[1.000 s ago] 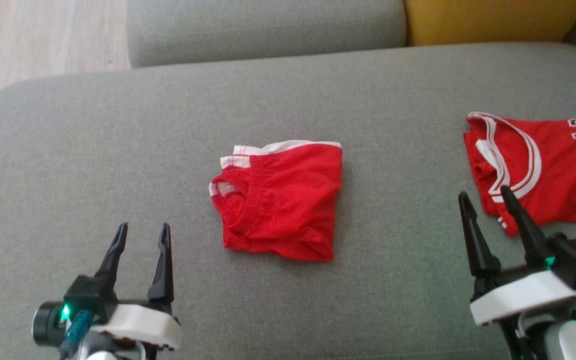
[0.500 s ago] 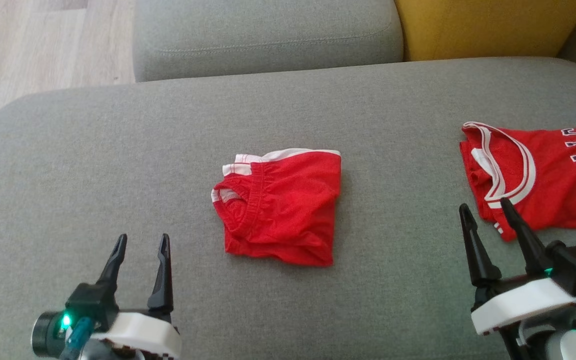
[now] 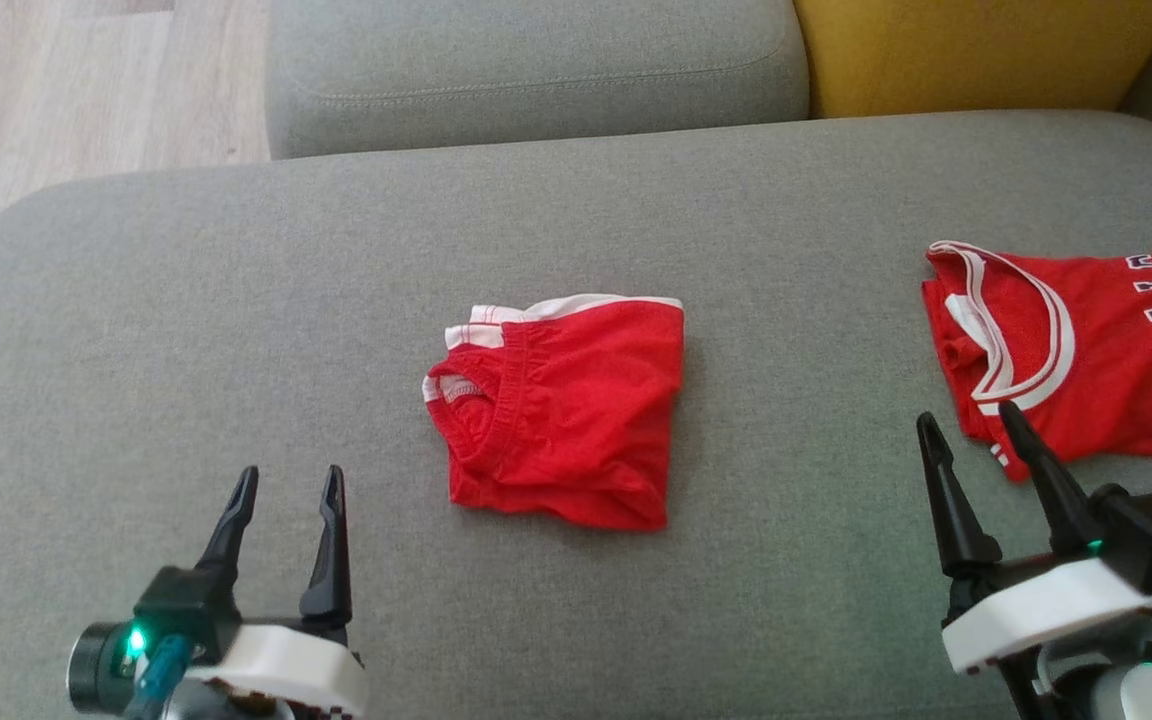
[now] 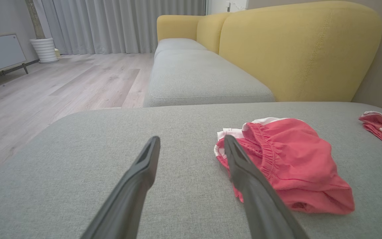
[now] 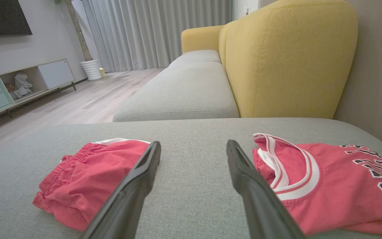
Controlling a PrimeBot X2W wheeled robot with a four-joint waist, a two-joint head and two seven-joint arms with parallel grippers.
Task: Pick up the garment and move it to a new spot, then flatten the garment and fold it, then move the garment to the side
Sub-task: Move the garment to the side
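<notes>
shorts [image 3: 566, 410]: folded red bundle, middle of grey seat cushion [image 3: 236, 300] | left gripper [image 3: 291, 472]: near left, fingers wide apart, holding nothing, well apart from shorts | right gripper [image 3: 967, 414]: near right, fingers wide apart, holding nothing, just beside red jersey [image 3: 1086, 350] at right

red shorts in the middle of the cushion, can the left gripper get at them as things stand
Probably yes: the left gripper is open, and only bare cushion lies between it and the red shorts.
</notes>
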